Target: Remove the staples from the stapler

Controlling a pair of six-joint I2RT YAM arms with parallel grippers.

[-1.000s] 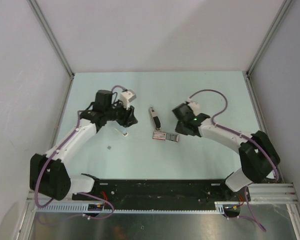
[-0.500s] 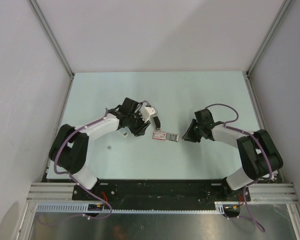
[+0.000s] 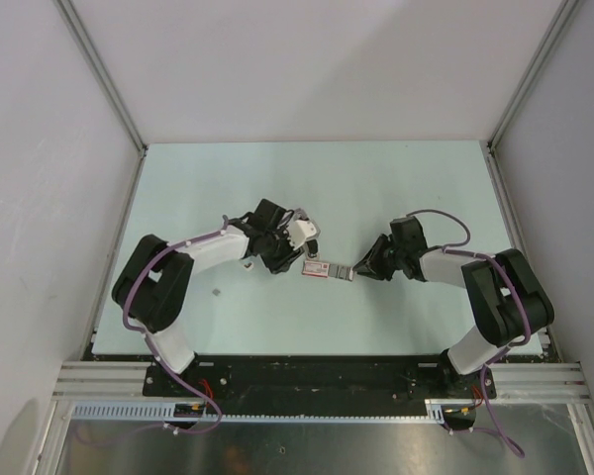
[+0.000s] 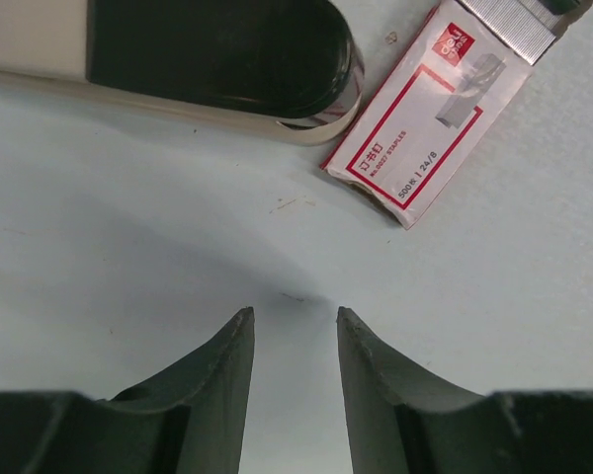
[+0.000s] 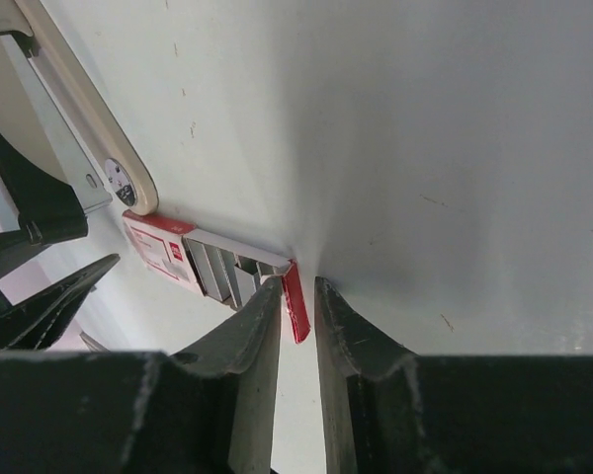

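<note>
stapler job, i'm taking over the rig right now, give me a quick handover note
left gripper: open, empty, beside the stapler.
right gripper: fingers straddle the red end flap of the staple box; grip unclear.
grey staple strips show in the box's open end.
tiny grey speck on the table near the left arm: too small to identify.
done: can't tell if the stapler is unloaded.
left: open it, take out its staples.

Both arms folded low, forearms reaching inward toward each other, left gripper angled downward with fingers a little apart, right gripper low, fingers narrowly parted.
</note>
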